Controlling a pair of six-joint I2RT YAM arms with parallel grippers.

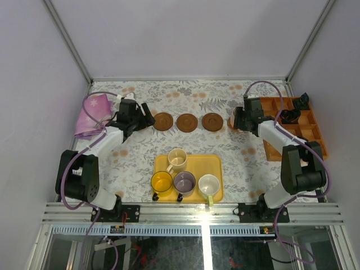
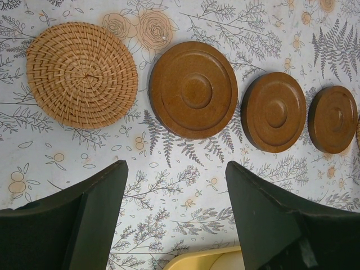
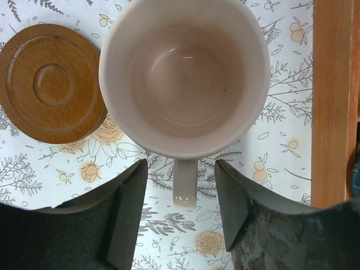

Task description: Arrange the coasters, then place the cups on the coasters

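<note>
The pale pink ceramic cup [image 3: 184,73] stood on a round coaster at the right end of the coaster row, just beside a dark brown round wooden coaster [image 3: 50,81]. The right hand [image 3: 181,171] flanked the handle without touching, parted and empty. This placing looked done. The next move called for lifting clear of the handle, then fetching one of the four cups [image 1: 177,159] on the flat yellow tray [image 1: 216,163]. The left hand [image 2: 177,169] hovered wide and empty near the round woven straw coaster [image 2: 81,73]. The orange compartment box [image 1: 315,132] crowded the right side.
</note>
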